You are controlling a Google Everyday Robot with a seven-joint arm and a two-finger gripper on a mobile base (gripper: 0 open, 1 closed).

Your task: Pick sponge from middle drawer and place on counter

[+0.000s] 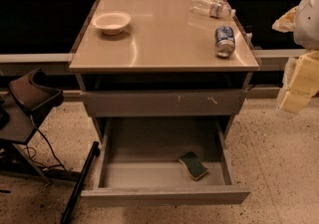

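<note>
The sponge (pixel 193 165), dark green face up on a yellow body, lies flat in the front right part of the middle drawer (pixel 164 196). That drawer is pulled fully open below the counter (pixel 164 39). My gripper (pixel 295 99) is a pale yellowish shape at the right edge of the view. It hangs off the white arm (pixel 306 19), beside the cabinet above the height of the counter. It is well above and to the right of the sponge and touches nothing.
On the counter are a white bowl (pixel 111 22) at back left and a soda can (pixel 225 41) on its side at right, with a clear water bottle (pixel 212 7) lying at back right. The scratched upper drawer front (pixel 164 102) is nearly closed. A dark stand (pixel 31 99) and black pole (pixel 79 183) are at left.
</note>
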